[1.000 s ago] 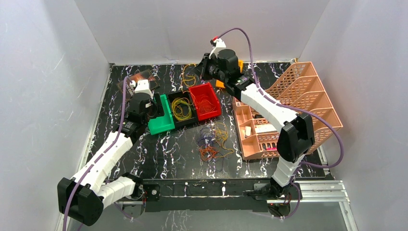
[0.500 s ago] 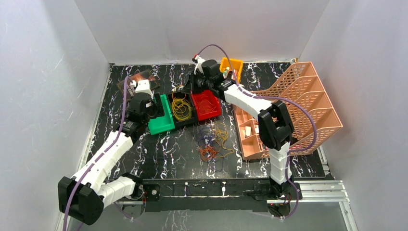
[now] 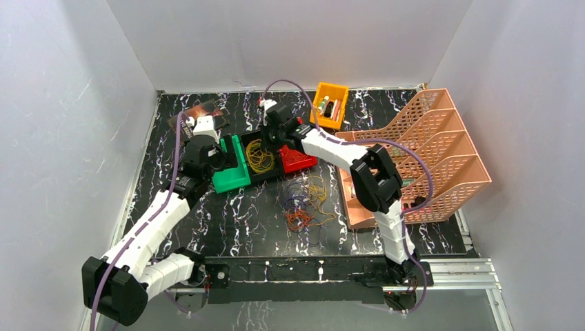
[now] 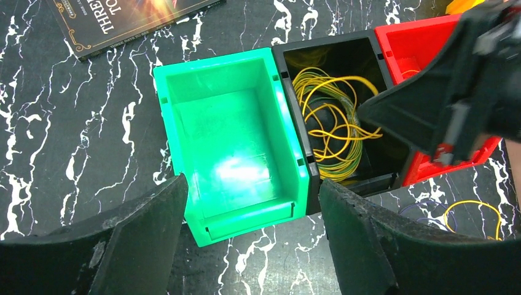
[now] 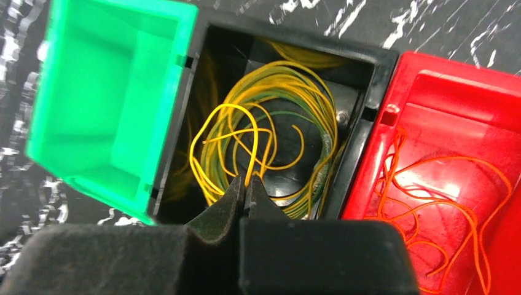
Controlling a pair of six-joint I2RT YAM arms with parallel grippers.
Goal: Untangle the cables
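Observation:
A tangle of thin orange, yellow and dark blue cables (image 3: 307, 203) lies on the black marbled table in front of the bins. A black bin holds coiled yellow cables (image 3: 260, 156) (image 4: 329, 132) (image 5: 264, 129). A red bin (image 3: 298, 161) (image 5: 442, 184) holds orange cables. The green bin (image 3: 231, 176) (image 4: 233, 147) has nothing in it. My right gripper (image 3: 273, 141) (image 5: 247, 181) hangs over the black bin, shut on a yellow cable strand. My left gripper (image 3: 221, 158) (image 4: 252, 181) is open and holds nothing, well above the green bin.
A small orange bin (image 3: 330, 103) with small items stands at the back. A peach file rack (image 3: 428, 148) and a peach tray (image 3: 359, 200) stand at the right. A book (image 3: 200, 114) (image 4: 129, 18) lies at the back left.
My right gripper has swung from the back of the table to the left and forward, over the black bin, with the yellow strand. The left arm has not moved.

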